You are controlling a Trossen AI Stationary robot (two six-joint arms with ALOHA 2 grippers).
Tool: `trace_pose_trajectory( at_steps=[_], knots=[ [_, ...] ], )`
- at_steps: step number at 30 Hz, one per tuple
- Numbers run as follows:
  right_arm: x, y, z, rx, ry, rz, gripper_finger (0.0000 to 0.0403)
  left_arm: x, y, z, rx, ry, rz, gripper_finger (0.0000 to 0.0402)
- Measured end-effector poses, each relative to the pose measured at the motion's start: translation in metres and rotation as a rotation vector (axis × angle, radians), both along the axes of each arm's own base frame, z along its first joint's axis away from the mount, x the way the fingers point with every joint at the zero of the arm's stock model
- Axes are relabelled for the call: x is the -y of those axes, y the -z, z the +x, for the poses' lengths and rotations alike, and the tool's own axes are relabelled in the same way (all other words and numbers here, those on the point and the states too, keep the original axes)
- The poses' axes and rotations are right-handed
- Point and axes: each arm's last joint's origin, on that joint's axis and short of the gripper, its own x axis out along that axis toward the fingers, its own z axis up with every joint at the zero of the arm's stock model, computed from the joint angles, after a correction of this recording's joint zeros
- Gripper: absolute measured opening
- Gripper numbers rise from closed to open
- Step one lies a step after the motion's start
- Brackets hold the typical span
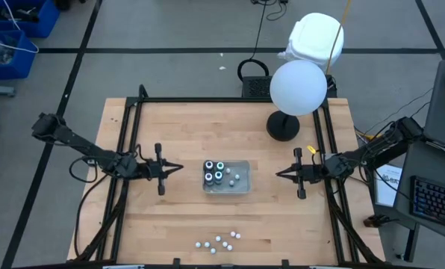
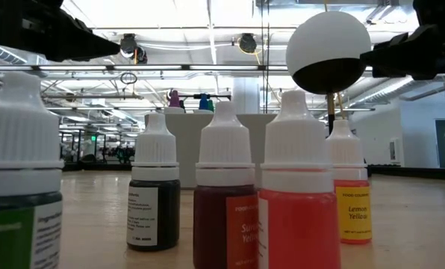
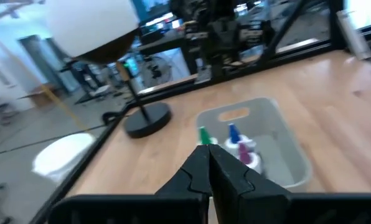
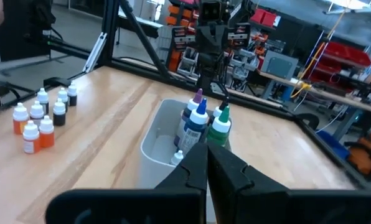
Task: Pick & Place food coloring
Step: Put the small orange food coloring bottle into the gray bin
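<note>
A clear tray [image 1: 246, 190] sits mid-table. In it stand several dark bottles [image 1: 214, 172] with green, blue and purple tips [image 4: 201, 121], and a few small white-capped ones lie beside them [image 1: 234, 178]. Several small food coloring dropper bottles [image 1: 216, 240] with white caps stand in a loose group near the near edge [image 4: 41, 121]; up close they show green, black, red, orange and yellow [image 2: 297, 209]. My left gripper [image 1: 180, 169] hovers shut to the left of the tray [image 3: 208, 152]. My right gripper [image 1: 276, 173] hovers shut to its right [image 4: 206, 152]. Both point at the tray.
A lamp with a white globe [image 1: 298, 87] stands on a black round base [image 1: 282, 125] at the far right of the table. Black frame rails [image 1: 125, 149] run along the left, right and far edges. Bare wood lies between the tray and the dropper bottles.
</note>
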Motion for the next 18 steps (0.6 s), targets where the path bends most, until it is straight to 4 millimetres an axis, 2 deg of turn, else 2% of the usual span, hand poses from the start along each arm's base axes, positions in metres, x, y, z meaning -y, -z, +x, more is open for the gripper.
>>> trace_pose_trajectory(
  at_steps=[4,9,14,18],
  knots=[
    [-0.0004,0.0016,0.0008,-0.016,0.004,0.054,0.0,0.0021,0.0001,0.0001,-0.001,0.065,-0.026,0.0004],
    [-0.0009,0.0037,0.0019,-0.031,0.005,0.065,0.0,0.0019,0.0007,0.0,-0.004,0.055,-0.053,0.0013],
    [-0.0015,0.002,0.0033,-0.011,0.006,0.088,0.0,0.0019,0.0009,0.0,-0.002,0.05,-0.092,0.0004],
    [-0.0021,0.003,0.0044,-0.017,0.008,0.115,0.0,0.0023,0.0009,-0.0001,0.001,0.052,-0.129,0.0017]
  ],
)
